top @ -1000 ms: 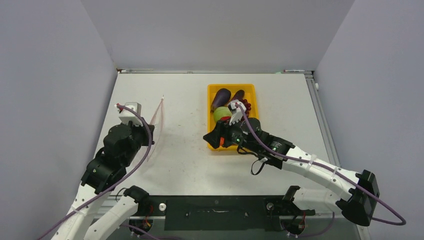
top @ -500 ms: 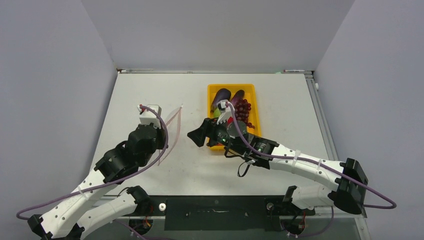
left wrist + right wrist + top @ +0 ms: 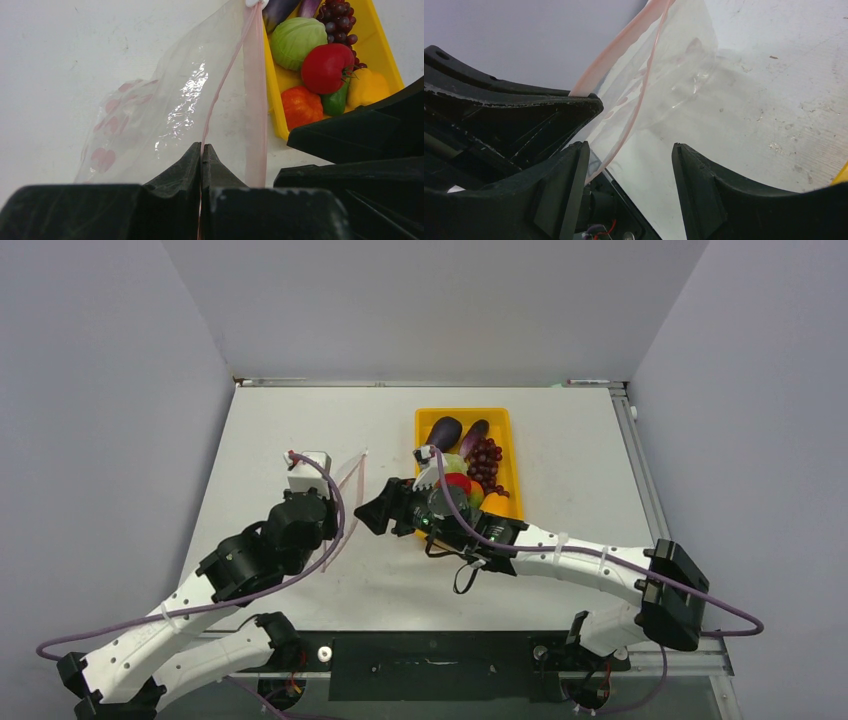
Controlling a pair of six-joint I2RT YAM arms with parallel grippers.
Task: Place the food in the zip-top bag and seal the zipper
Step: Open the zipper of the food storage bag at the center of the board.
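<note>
Two stages make up the task, loading and sealing, and we judge that neither has begun.

1. Nearest the near edge of the desk (image 3: 270, 420), left of centre, we find the left gripper (image 3: 202, 152). Its fingers are pressed together, clamped on one lip of the zip-top bag (image 3: 170, 115) at the mouth.
2. Just beyond, the right gripper (image 3: 629, 150) reaches across from the right side toward the bag mouth. Its fingers stand apart and hold nothing. We cannot tell whether one finger touches the free lip.
3. The bag hangs lifted from the clamped lip and trails toward the left edge, its dotted end low over the desk. The zipper (image 3: 259, 110) is unjoined and the mouth gapes slightly. We see no item inside.
4. Farther on, toward the far edge and right of centre, sits the yellow tray (image 3: 418, 416), just beside the bag mouth. It holds all the food we can see: orange pepper (image 3: 300, 107), yellow pepper (image 3: 367, 87), tomato (image 3: 325, 67), green cabbage (image 3: 298, 36), grapes (image 3: 340, 20) and eggplants (image 3: 443, 430).

Remaining work, in our judgement: widen the mouth, transfer every item, then press the zipper closed along its length.
</note>
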